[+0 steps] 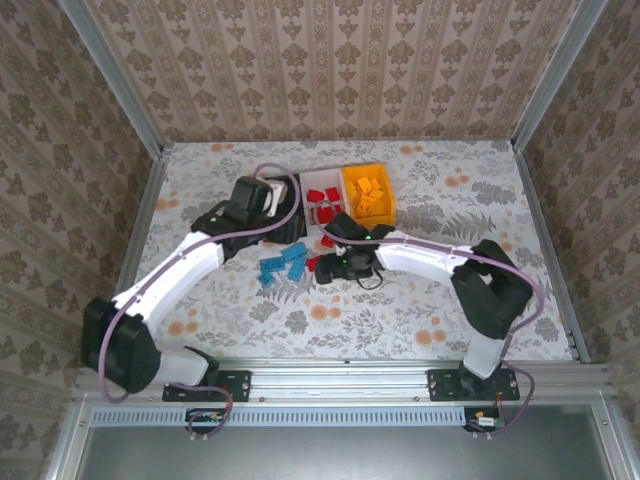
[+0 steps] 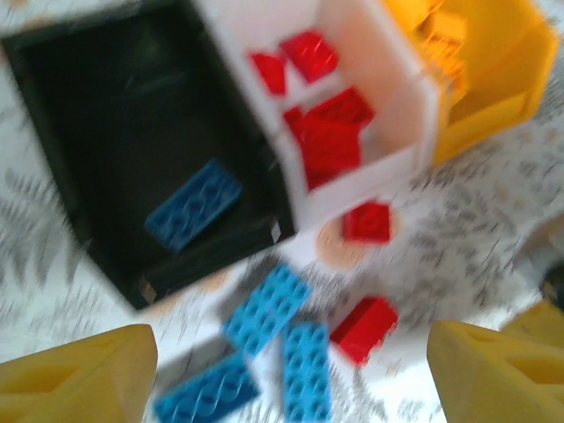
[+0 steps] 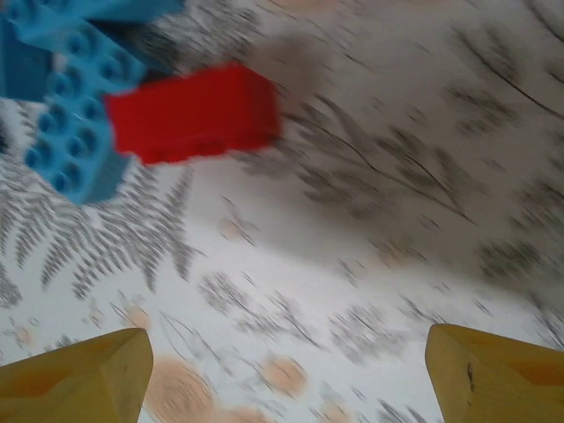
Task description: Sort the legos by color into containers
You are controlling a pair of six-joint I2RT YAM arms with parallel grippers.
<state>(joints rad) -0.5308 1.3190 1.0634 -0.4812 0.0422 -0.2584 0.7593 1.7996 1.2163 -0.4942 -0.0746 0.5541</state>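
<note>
Colour sort, partly done. The black bin (image 2: 115, 106) holds one blue brick (image 2: 192, 204), the white bin (image 2: 388, 97) holds red bricks (image 2: 326, 132), and the yellow bin (image 2: 493, 79) holds orange-yellow ones, so each colour evidently has its own bin. The left gripper (image 2: 286, 361), fingers spread and empty, hovers over the front of the black bin. The right gripper (image 3: 286, 352), likewise released, has a loose red brick (image 3: 194, 113) at 11 o'clock.

Overhead view brightly, evenly lit; detail kept sharp; soft shadows cast on table (image 1: 450, 300). Left wrist view smeared by motion blur; black bin (image 2: 106, 115) interior left dark, white bin (image 2: 401, 106) wall slightly washed out. Right wrist view heavily blurred; red brick (image 3: 194, 113) edges smeared, diffuse shadow seen beside it.
</note>
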